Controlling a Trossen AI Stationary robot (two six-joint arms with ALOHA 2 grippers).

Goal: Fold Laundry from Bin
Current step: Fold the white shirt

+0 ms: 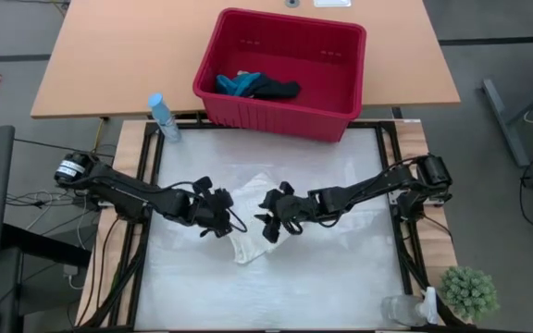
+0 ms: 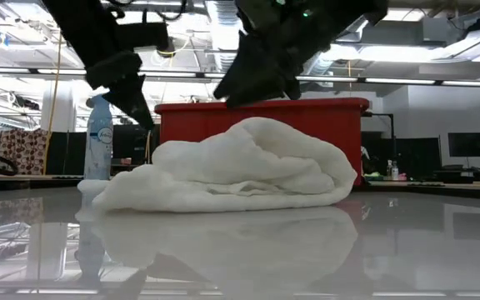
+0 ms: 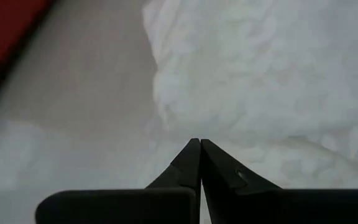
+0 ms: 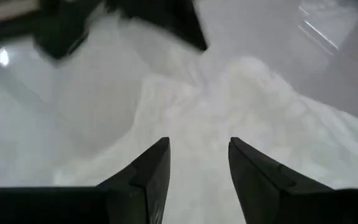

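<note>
The white cloth [image 1: 250, 215] lies bunched in a heap near the middle of the glossy white table top [image 1: 340, 277], between the two grippers. In the low view the heap [image 2: 232, 171] rests flat on the table with nothing lifting it.

The left gripper [image 1: 220, 220] sits at the heap's left edge. Its fingers [image 3: 191, 165] are clenched tip to tip with nothing between them; the cloth [image 3: 272, 81] lies just beyond the tips, not gripped.

The right gripper [image 1: 271, 222] sits at the heap's right edge. Its fingers [image 4: 154, 165] stand apart, released, and the cloth [image 4: 229, 106] shows through the gap and beyond it. Neither finger pinches any fold. In the low view both grippers hang above the heap, the left gripper [image 2: 136, 104] clear of it; whether the right gripper [image 2: 257, 79] touches the top cannot be told.

The red bin [image 1: 340, 97] stands at the far side, on the wooden table, well apart from both grippers. Inside it, toward its left, lie the teal cloth [image 1: 237, 84] and the dark cloth [image 1: 276, 89], touching each other.

A spray bottle [image 1: 163, 117] stands just left of the bin. A small green plant [image 1: 470, 291] sits at the near right corner.
</note>
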